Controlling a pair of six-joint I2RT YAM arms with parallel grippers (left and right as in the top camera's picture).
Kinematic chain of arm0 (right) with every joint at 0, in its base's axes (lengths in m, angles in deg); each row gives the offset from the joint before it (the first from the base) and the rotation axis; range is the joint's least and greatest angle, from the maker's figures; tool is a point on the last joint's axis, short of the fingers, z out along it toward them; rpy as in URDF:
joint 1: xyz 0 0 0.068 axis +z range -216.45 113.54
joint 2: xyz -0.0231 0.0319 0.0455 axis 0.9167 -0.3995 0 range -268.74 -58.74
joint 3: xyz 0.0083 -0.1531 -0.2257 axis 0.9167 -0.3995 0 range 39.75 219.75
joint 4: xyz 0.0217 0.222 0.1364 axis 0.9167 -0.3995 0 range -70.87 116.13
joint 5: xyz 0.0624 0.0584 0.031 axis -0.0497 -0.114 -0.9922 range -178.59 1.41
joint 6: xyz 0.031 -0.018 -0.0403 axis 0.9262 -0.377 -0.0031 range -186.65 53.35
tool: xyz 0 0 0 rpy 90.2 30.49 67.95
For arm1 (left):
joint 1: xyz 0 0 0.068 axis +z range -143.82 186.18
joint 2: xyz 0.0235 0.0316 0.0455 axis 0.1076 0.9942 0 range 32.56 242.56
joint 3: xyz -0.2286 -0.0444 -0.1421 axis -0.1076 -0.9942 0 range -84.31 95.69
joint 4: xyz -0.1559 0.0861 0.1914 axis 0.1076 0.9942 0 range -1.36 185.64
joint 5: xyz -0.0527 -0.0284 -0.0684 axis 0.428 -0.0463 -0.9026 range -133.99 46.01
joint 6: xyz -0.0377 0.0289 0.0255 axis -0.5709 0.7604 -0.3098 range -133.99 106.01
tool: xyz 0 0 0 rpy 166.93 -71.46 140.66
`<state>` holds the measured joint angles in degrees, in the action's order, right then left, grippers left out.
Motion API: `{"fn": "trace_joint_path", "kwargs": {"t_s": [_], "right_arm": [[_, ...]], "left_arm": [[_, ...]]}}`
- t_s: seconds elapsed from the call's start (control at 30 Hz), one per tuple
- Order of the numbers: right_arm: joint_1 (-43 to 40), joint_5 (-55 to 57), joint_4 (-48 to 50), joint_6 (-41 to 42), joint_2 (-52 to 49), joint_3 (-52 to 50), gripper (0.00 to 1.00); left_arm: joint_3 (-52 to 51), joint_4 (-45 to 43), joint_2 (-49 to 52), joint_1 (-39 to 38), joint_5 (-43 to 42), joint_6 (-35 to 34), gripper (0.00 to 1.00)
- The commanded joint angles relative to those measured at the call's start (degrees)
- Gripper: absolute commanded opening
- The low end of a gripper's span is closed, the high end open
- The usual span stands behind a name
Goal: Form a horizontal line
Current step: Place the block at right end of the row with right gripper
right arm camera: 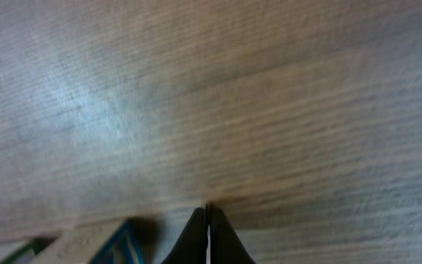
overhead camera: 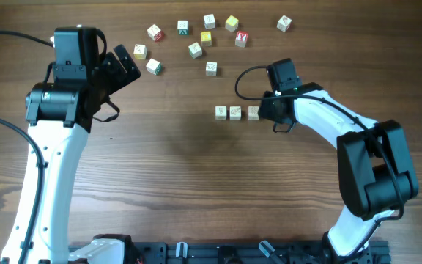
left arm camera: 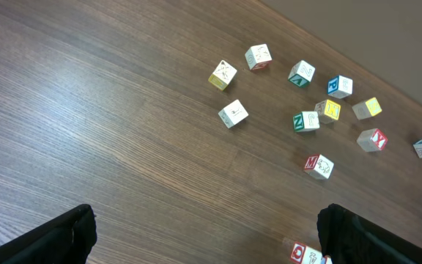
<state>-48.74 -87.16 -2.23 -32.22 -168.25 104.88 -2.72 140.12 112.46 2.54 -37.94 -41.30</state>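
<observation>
The horizontal line (overhead camera: 235, 112) is a row of three pale letter cubes side by side at the table's middle. My right gripper (overhead camera: 270, 113) is shut and empty, its tips low at the table just right of the row's right end cube (overhead camera: 253, 112). In the right wrist view the shut fingers (right arm camera: 208, 233) are beside a blue-edged cube (right arm camera: 97, 246) at the lower left. My left gripper (overhead camera: 125, 66) is open and empty, held high at the upper left. Its view (left arm camera: 211, 246) shows a red-faced cube (left arm camera: 304, 254) of the row at the bottom edge.
Several loose letter cubes lie scattered along the far side, from a red-faced one (overhead camera: 154, 32) on the left to a lone cube (overhead camera: 284, 23) on the right. The nearest loose cube (overhead camera: 211, 68) lies above the row. They also show in the left wrist view (left arm camera: 311, 121).
</observation>
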Motion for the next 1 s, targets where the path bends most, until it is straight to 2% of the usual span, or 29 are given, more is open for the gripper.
{"fn": "trace_joint_path", "kwargs": {"t_s": [0.0, 0.33, 0.6, 0.7, 0.97], "right_arm": [[0.5, -5.2, -1.6, -2.7, 0.2, -0.1, 0.05], [0.5, -9.0, -0.4, -4.5, 0.2, -0.1, 0.05], [0.5, -9.7, 2.9, -9.3, 0.2, -0.1, 0.05], [0.5, -13.5, 3.3, -10.6, 0.2, -0.1, 0.05], [0.5, -16.5, 4.0, -10.5, 0.2, -0.1, 0.05]], "left_arm": [[0.1, 0.0, -0.8, 0.3, -0.5, -0.5, 1.0], [0.1, 0.0, -0.8, 0.3, -0.5, -0.5, 1.0], [0.1, 0.0, -0.8, 0.3, -0.5, -0.5, 1.0], [0.1, 0.0, -0.8, 0.3, -0.5, -0.5, 1.0], [0.1, 0.0, -0.8, 0.3, -0.5, -0.5, 1.0]]}}
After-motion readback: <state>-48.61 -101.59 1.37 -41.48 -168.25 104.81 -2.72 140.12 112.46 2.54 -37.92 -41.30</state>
